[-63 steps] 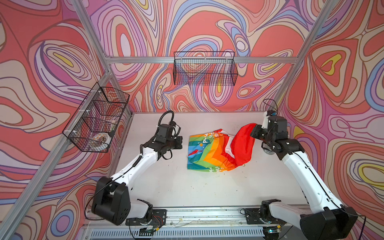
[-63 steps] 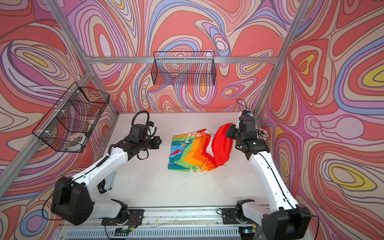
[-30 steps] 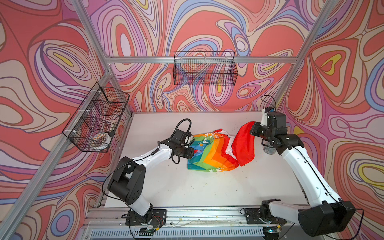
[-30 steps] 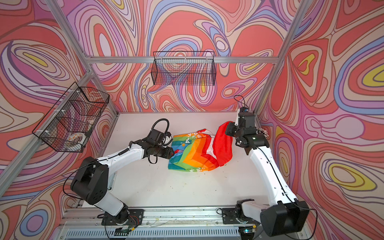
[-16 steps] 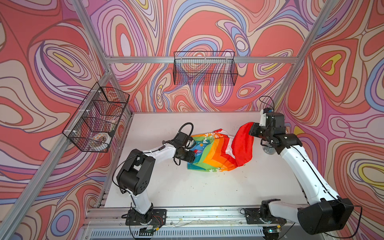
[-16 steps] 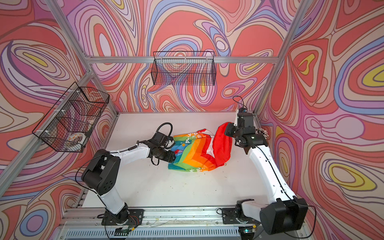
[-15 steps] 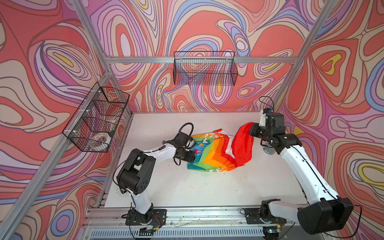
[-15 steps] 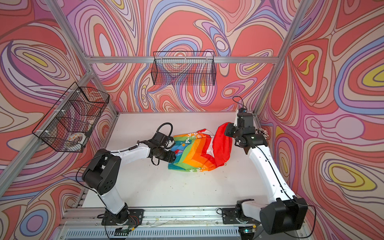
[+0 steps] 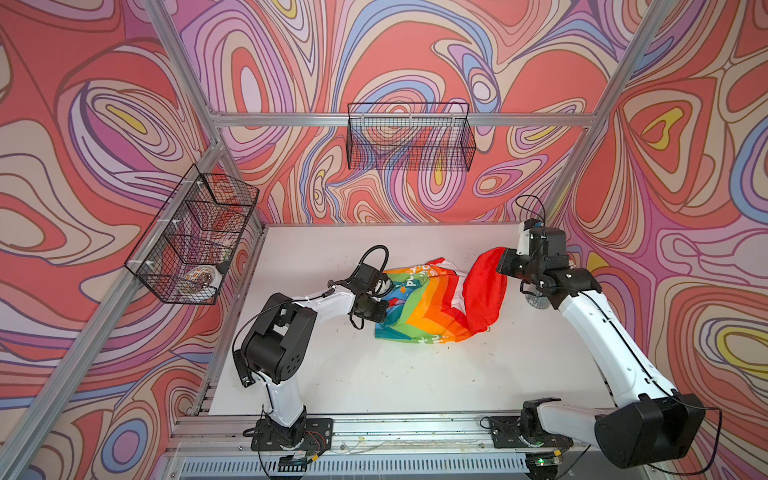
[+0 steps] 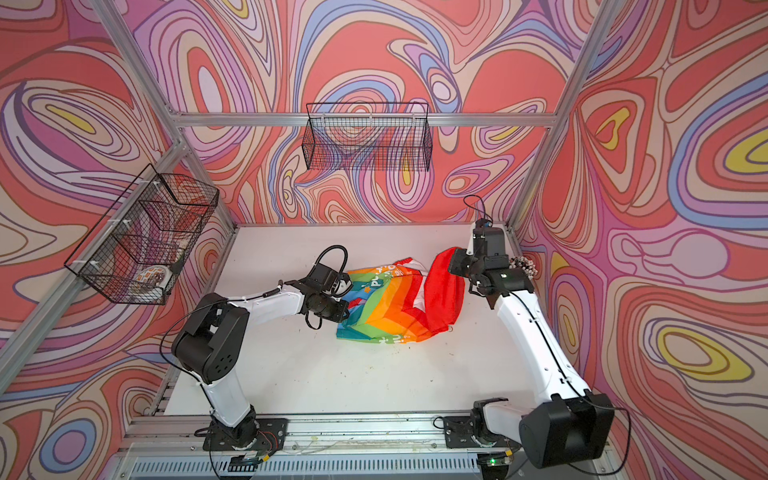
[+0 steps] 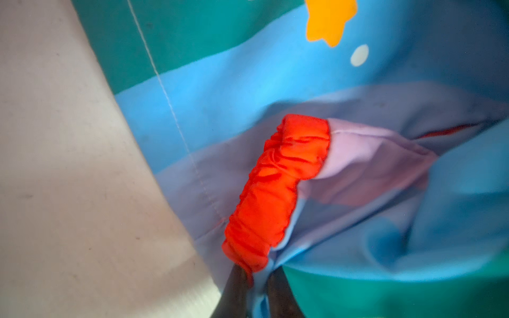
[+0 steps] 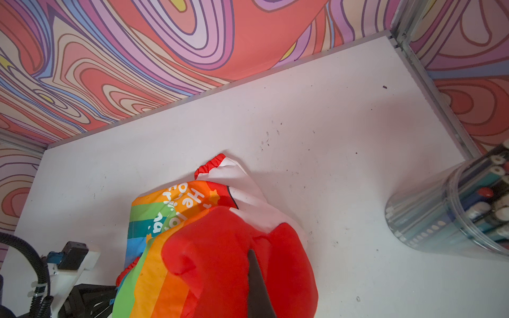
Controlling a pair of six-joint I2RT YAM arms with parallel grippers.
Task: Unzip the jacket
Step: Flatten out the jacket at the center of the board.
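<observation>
Rainbow-striped jacket [image 9: 428, 307] lies crumpled on the white table [image 9: 374, 382], around the middle and slightly toward the far right, with the white part folded under on the far side. My left gripper [image 11: 256, 291] is closing on the blue/lilac fabric at the jacket's left edge, right at the end of the red elastic cuff [image 11: 275, 187], and one fingertip [image 11: 234, 286] sits beside the cuff. My right gripper [image 12: 257, 283] is clamped on the red hood [image 9: 484, 291] at the jacket's right side, with the hood bunched up against it; a clear pen cup [image 12: 451, 209] stands apart further right, near the wall.
</observation>
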